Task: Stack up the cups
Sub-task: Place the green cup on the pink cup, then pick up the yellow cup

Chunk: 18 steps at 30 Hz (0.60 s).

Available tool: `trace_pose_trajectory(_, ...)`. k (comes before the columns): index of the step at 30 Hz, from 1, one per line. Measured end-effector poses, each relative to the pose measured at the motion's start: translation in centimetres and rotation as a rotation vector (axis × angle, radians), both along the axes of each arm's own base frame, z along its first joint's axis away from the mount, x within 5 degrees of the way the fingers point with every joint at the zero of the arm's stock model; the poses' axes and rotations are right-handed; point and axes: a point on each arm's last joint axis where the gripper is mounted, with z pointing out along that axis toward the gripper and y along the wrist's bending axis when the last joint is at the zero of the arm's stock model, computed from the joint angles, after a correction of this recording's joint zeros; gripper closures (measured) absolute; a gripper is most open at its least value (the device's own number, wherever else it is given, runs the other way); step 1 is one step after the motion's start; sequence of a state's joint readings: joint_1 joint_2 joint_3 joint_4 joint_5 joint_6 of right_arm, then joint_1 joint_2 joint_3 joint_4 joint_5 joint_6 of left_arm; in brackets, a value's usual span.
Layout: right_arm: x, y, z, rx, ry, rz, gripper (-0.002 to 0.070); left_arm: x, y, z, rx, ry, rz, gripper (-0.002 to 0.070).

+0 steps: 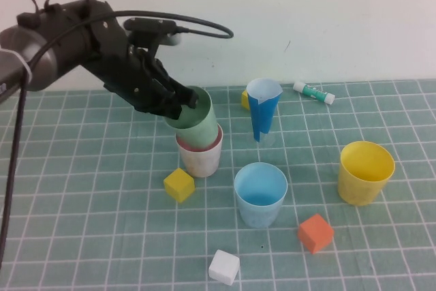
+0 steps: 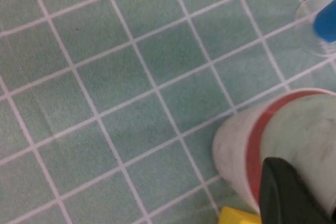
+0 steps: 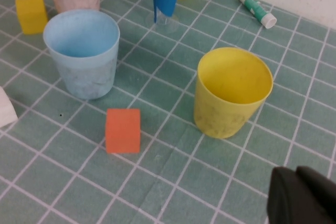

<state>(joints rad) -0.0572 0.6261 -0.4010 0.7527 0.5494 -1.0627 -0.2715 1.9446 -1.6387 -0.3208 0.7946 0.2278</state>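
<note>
Two cups could topple if the left gripper, fingers clenched on the tilted green cup half-seated in the pink cup, pushes sideways; right gripper idles, fingers clenched empty.

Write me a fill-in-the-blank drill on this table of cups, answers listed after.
1. The left gripper is shut on the rim of the ____ cup, tilted into the pink cup.
2. The orange cube lies between the light blue cup and the ____ cup.
3. The right gripper, near the table's right side, is ____.

Missing words: green; yellow; shut
</note>
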Motion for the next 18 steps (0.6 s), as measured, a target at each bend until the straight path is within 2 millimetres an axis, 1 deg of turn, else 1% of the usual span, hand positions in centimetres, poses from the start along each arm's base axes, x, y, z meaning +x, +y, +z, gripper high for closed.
trace_pose_trajectory(2,0.0,0.0,0.0,-0.01,-0.004,0.007,0.0679,0.3,-0.2,-0.5,0.019,0.004,-0.009,0.0653)
trace_pose_trajectory(4,0.0,0.0,0.0,-0.014,-0.006,0.009,0.0679,0.4,-0.3,-0.6,0.038,0.0,-0.018,0.0604)
trace_pose_trajectory(7,0.0,0.0,0.0,-0.033,-0.013,0.018,0.0679,0.5,-0.4,-0.2,0.051,-0.015,-0.034,0.0457)
trace_pose_trajectory(8,0.0,0.0,0.0,-0.041,-0.014,0.021,0.0679,0.7,-0.4,0.1,0.052,-0.03,-0.04,0.0387)
trace_pose_trajectory(10,0.1,0.0,-0.2,-0.044,0.0,0.027,0.0679,0.7,-0.4,0.6,0.057,-0.046,-0.054,0.0321)
trace_pose_trajectory(11,0.2,0.0,-0.3,-0.045,0.013,0.033,0.0679,0.8,-0.4,0.9,0.063,-0.055,-0.056,0.0308)
trace_pose_trajectory(12,0.4,0.1,-0.3,-0.049,0.033,0.049,0.0679,0.6,-0.3,1.5,0.072,-0.071,-0.061,0.0316)
trace_pose_trajectory(13,0.7,0.1,-0.1,-0.047,0.055,0.064,0.0679,0.5,-0.1,2.2,0.082,-0.092,-0.063,0.0347)
trace_pose_trajectory(15,1.5,0.3,0.5,-0.047,0.09,0.101,0.0679,-0.2,0.3,4.0,0.102,-0.14,-0.058,0.0445)
trace_pose_trajectory(16,2.1,0.4,1.0,-0.048,0.108,0.119,0.0679,-0.6,0.6,5.3,0.115,-0.176,-0.053,0.0527)
trace_pose_trajectory(17,2.6,0.4,1.3,-0.05,0.119,0.135,0.0679,-1.1,1.0,6.7,0.132,-0.22,-0.044,0.0578)
trace_pose_trajectory(18,3.4,0.4,1.5,-0.052,0.138,0.145,0.0679,-1.5,1.3,7.6,0.144,-0.249,-0.037,0.0599)
